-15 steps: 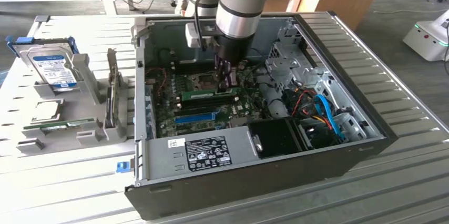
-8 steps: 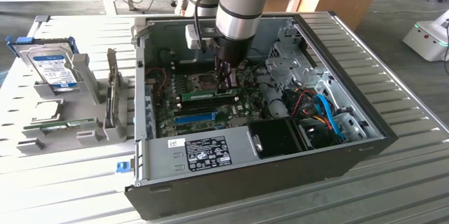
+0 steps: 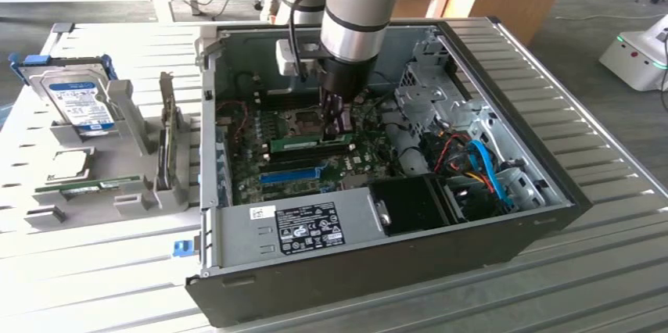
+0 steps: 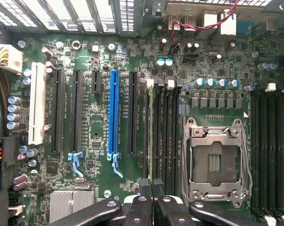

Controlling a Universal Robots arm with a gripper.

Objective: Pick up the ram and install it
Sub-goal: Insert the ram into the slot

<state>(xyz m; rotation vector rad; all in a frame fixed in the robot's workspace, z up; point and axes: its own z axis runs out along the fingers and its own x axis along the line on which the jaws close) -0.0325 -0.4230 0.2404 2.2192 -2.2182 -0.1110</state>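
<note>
Our pincer [image 3: 336,130] hangs inside the open computer case [image 3: 564,192], its two black tips drawn nearly together, right at the top edge of the ram [image 3: 303,144]. We cannot tell whether the tips nip that edge or only rest on it. In the wrist view the pincer [image 4: 151,182] covers the near end of the ram [image 4: 150,132], so we cannot make out how that end sits.

We see the ram standing on its long edge on the motherboard [image 3: 256,173]. Its long axis runs from the exterior view's left to the exterior view's right, parallel to the blue slot [image 3: 290,175]. From the wrist it is seen edge-on, a thin pale line among the black memory slots, between the blue slot [image 4: 114,113] and the processor socket [image 4: 216,160]. Its chips and label are too small to read, and how deep it sits we cannot judge.

The arm [image 3: 355,5] is cut off at the frame's top. A hard drive [image 3: 84,106] stands well apart on the tabletop [image 3: 105,270].
</note>
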